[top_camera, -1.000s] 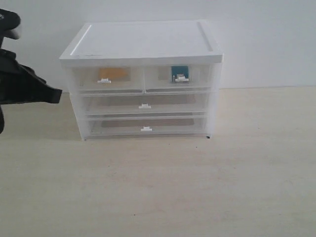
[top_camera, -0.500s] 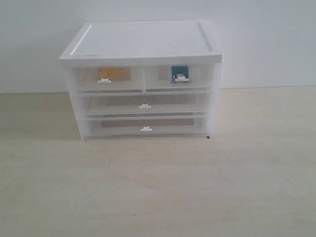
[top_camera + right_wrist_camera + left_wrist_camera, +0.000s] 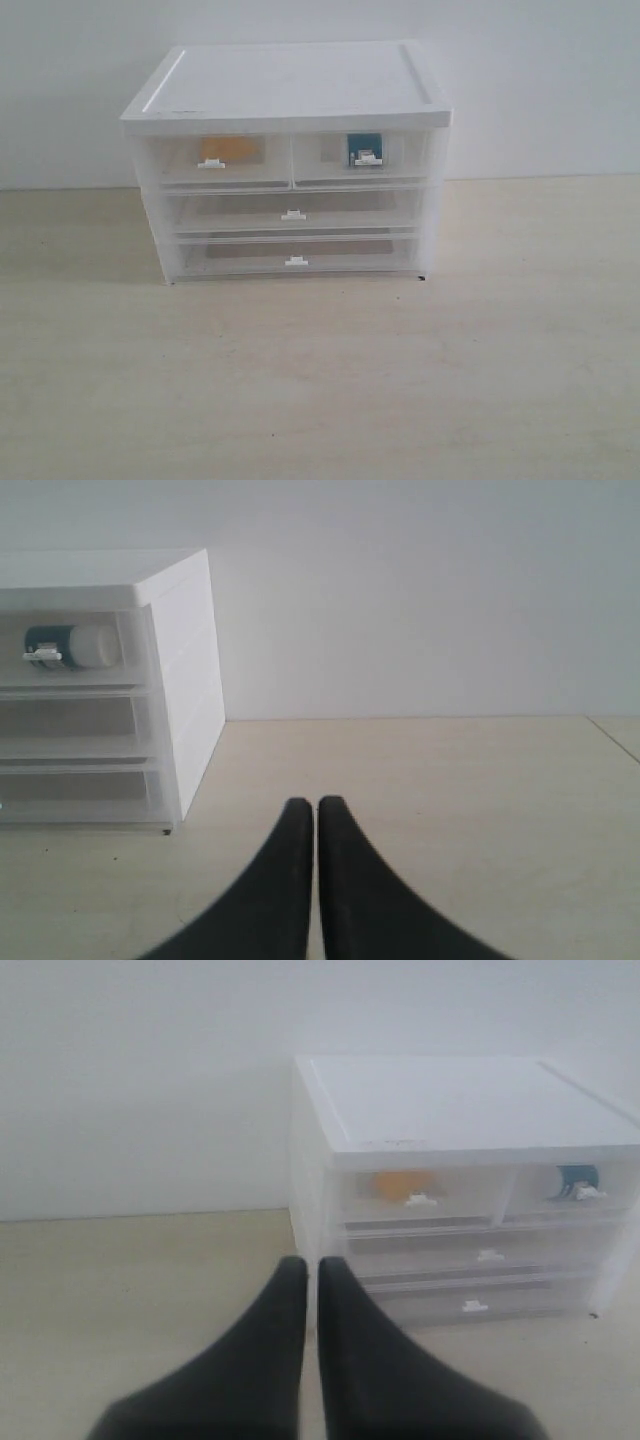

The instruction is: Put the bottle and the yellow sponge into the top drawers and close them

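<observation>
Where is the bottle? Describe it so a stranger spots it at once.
Find the white-topped cabinet. In the exterior view, the bottle sits in its top right drawer, behind the handle tab. It is dark teal; the neighbouring drawer holds the yellow sponge.

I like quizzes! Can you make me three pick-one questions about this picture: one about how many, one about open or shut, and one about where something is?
1. How many drawers has the cabinet?
A. two
B. four
C. six

2. How are the top drawers?
A. both pulled out
B. one pulled out
C. both shut

3. Where is the sponge?
A. in a top drawer
B. in the bottom drawer
C. on the cabinet

Answers:
1 B, two half-width ones sit above two full-width ones.
2 C, both fronts sit flush with the frame.
3 A, its orange-yellow shows through a top drawer's front.
</observation>
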You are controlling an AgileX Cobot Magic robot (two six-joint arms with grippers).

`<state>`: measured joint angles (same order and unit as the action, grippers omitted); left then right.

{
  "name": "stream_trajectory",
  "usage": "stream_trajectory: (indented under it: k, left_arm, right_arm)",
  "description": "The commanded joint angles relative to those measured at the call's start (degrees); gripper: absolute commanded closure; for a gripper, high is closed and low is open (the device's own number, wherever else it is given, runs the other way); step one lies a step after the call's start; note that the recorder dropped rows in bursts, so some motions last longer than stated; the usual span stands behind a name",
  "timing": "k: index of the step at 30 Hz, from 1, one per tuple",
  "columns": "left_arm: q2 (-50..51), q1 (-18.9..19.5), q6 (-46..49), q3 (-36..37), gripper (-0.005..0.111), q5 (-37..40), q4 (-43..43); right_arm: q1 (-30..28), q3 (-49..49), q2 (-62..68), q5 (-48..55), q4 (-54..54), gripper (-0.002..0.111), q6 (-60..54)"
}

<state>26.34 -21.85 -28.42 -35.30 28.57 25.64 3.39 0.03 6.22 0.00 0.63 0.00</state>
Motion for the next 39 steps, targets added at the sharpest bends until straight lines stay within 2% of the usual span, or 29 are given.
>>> stream_trajectory:
  k: [1,5,10,17,23,27,39]
  left_arm:
    - [-0.3,0.0,2.9,2.7,0.103,-2.1,-0.8]
    - [-0.3,0.0,17.1,5.6,0.103,-7.7,-9.2]
    - [-2.8,2.1,19.0,9.1,0.103,-9.3,-10.8]
    - [-14.1,10.1,25.9,17.7,0.103,-11.4,-16.2]
    - [-23.7,16.8,25.9,24.2,0.103,-11.4,-20.5]
    - [-26.3,19.8,25.9,27.7,0.103,-11.4,-22.9]
    - [-26.3,20.7,28.4,35.3,0.103,-14.0,-23.7]
  right_arm:
    - [-0.5,0.0,-0.3,0.0,0.1,0.108,-0.4]
    - [-0.5,0.0,-0.3,0.0,0.1,0.108,-0.4]
    - [-0.5,0.0,-0.3,0.0,0.1,0.108,-0.4]
    - [-0.5,0.0,-0.3,0.0,0.1,0.108,-0.4]
    - [-0.5,0.0,-0.3,0.0,0.1,0.108,-0.4]
    - [-0.5,0.0,-0.3,0.0,0.1,0.108,-0.4]
    - [-0.5,0.0,-0.3,0.0,0.1,0.108,-0.4]
